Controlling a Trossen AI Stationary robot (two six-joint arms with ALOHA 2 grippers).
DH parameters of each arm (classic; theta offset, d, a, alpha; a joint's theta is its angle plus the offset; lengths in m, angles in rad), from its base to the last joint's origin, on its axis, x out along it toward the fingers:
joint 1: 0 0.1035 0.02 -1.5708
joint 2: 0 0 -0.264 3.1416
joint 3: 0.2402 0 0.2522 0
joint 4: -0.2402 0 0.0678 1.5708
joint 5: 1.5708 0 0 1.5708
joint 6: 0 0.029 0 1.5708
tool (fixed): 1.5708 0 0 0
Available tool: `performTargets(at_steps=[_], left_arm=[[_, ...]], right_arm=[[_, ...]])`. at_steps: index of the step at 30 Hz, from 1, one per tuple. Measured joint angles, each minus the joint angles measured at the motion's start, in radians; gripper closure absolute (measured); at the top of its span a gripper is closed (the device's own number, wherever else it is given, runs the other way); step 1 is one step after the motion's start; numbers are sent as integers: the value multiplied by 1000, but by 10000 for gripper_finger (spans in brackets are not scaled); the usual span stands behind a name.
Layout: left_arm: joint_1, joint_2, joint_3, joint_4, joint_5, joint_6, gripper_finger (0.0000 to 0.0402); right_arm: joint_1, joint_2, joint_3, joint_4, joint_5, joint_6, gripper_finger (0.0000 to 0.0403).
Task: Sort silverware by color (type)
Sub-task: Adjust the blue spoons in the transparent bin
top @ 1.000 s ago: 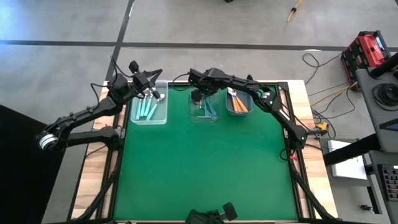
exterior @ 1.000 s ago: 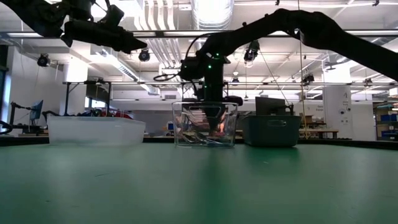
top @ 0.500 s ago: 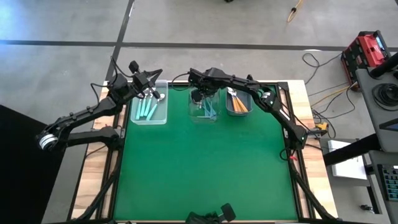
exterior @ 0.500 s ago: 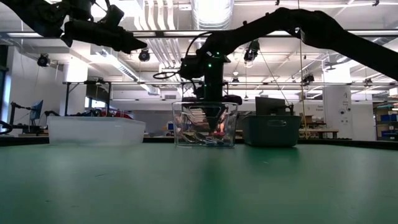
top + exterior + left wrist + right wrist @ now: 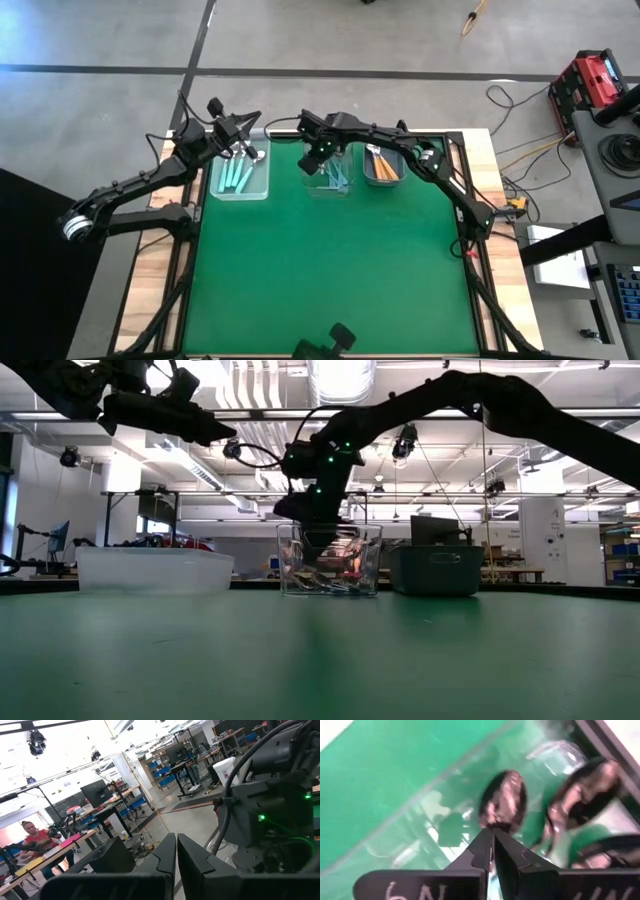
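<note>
Reaching across the far edge of the green table (image 5: 330,270), the right gripper (image 5: 318,158) hangs over the clear middle bin (image 5: 328,180) in the high view, where blue-teal spoons (image 5: 338,177) lie below its fingers; the left gripper (image 5: 246,124) waits over the left bin (image 5: 240,176) holding mint-teal spoons (image 5: 235,174), while orange-handled spoons (image 5: 378,160) fill the grey bin (image 5: 383,166).

From table height, the right gripper (image 5: 312,520) sits at the middle bin's (image 5: 330,559) rim.

Past the left wrist, the left fingers (image 5: 167,854) are pressed together on nothing.

Past the right wrist, the right fingers (image 5: 482,849) are shut on nothing above a spoon (image 5: 503,806) with a shiny bowl, a second spoon (image 5: 584,795) lying beside it.
</note>
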Motion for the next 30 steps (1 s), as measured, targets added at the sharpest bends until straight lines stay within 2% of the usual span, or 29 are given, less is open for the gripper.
performTargets(at_steps=[5,10,17,24,28,30], left_arm=[[0,0,0,0,0,0,401],[0,0,0,0,0,0,401],[0,0,0,0,0,0,402],[0,0,0,8,0,0,401],[0,0,0,11,0,-1,401],[0,0,0,13,3,-7,401]], right_arm=[[-20,0,-1,6,-59,-95,367],[-21,0,-1,-2,-61,-339,304],[-8,7,-8,2,-54,-532,228],[-9,7,-25,66,-47,-541,211],[-9,7,-33,86,22,-514,211],[-12,7,-34,91,2,-510,211]])
